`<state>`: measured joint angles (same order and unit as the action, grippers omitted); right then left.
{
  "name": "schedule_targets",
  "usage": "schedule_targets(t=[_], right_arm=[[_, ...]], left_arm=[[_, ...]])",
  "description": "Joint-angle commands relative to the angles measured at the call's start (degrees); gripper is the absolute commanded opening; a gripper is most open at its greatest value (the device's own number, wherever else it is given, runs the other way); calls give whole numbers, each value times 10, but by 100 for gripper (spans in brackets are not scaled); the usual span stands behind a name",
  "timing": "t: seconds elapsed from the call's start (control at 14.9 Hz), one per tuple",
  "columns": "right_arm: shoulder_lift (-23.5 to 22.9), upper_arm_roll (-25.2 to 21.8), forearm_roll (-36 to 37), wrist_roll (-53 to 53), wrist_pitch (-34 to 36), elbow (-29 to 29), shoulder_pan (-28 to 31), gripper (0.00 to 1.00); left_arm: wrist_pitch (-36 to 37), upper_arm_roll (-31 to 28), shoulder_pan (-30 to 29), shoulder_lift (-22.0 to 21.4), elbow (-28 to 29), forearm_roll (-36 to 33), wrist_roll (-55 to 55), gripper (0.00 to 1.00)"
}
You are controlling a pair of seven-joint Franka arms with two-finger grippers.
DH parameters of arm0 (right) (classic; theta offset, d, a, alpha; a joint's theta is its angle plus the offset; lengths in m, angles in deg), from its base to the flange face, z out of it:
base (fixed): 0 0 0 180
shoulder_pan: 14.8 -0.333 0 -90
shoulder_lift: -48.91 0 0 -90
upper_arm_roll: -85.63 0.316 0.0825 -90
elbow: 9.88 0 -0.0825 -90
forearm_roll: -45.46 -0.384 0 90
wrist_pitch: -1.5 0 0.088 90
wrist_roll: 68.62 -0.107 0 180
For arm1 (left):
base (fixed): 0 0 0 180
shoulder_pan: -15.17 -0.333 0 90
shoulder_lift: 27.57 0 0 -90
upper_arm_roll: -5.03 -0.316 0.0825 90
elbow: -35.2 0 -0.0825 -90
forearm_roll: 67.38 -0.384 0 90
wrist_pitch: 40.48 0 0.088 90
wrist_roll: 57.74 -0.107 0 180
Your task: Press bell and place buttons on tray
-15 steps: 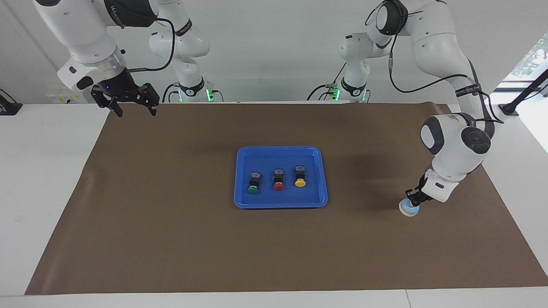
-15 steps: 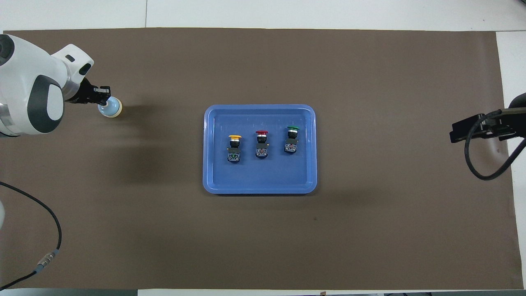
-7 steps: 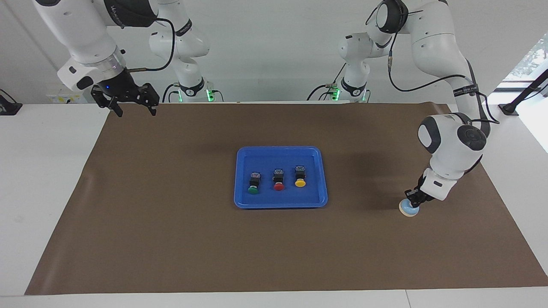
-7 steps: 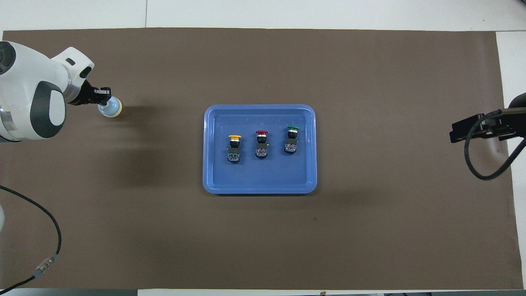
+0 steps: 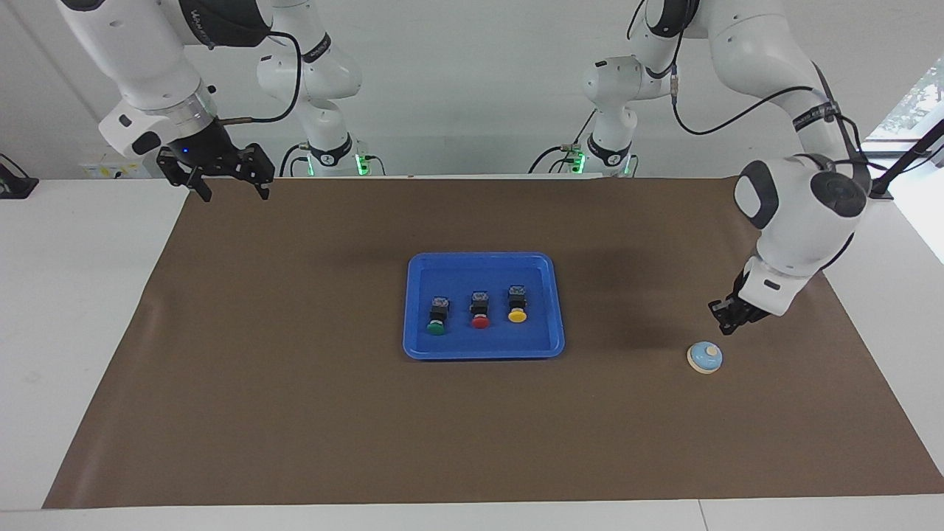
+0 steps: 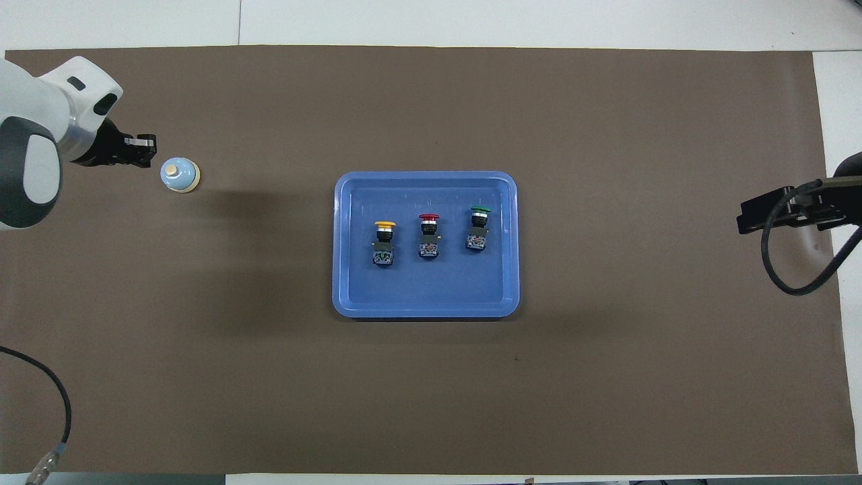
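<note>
The light-blue bell (image 5: 705, 358) (image 6: 179, 176) sits bare on the brown mat toward the left arm's end of the table. My left gripper (image 5: 724, 323) (image 6: 147, 149) hangs shut in the air just beside and above the bell, clear of it and holding nothing. A blue tray (image 5: 420, 346) (image 6: 350, 296) lies mid-table. In it stand the three buttons in a row: green (image 5: 436, 318) (image 6: 478, 225), red (image 5: 480, 313) (image 6: 429, 234) and yellow (image 5: 517, 306) (image 6: 384, 241). My right gripper (image 5: 230, 188) waits open and empty, high over the mat's edge at the right arm's end.
A brown mat (image 5: 295, 413) (image 6: 606, 377) covers most of the white table. A black cable and part of the right arm (image 6: 794, 215) show at the overhead view's edge. Another cable (image 6: 54, 417) trails at the left arm's end.
My left gripper has lifted off the bell's knob and drawn back up toward the robots; the bell now stands uncovered. The right arm, tray and buttons have not moved.
</note>
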<state>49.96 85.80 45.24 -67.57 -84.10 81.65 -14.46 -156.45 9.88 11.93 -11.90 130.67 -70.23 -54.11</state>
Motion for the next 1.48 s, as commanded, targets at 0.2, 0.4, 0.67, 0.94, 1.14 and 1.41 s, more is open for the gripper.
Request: schedule_targets(t=[0.2, 0.4, 0.67, 0.94, 1.14, 1.41], right_arm=[[11, 2, -6, 12, 2, 10, 8, 100], [11, 2, -6, 12, 2, 10, 8, 100], [11, 2, -6, 12, 2, 10, 8, 100], [11, 2, -6, 12, 2, 10, 8, 100], [11, 2, -6, 12, 2, 10, 8, 100], [11, 2, -6, 12, 2, 10, 8, 100]], left_arm=[[126, -2, 20, -143, 22, -7, 4, 100], [175, -1, 25, -178, 20, -5, 8, 100], [199, 3, 32, -183, 18, 0, 6, 100], [225, 3, 32, -178, 11, 29, 7, 100], [248, 3, 32, -179, 10, 35, 7, 100], [269, 3, 32, -176, -1, 35, 7, 100]])
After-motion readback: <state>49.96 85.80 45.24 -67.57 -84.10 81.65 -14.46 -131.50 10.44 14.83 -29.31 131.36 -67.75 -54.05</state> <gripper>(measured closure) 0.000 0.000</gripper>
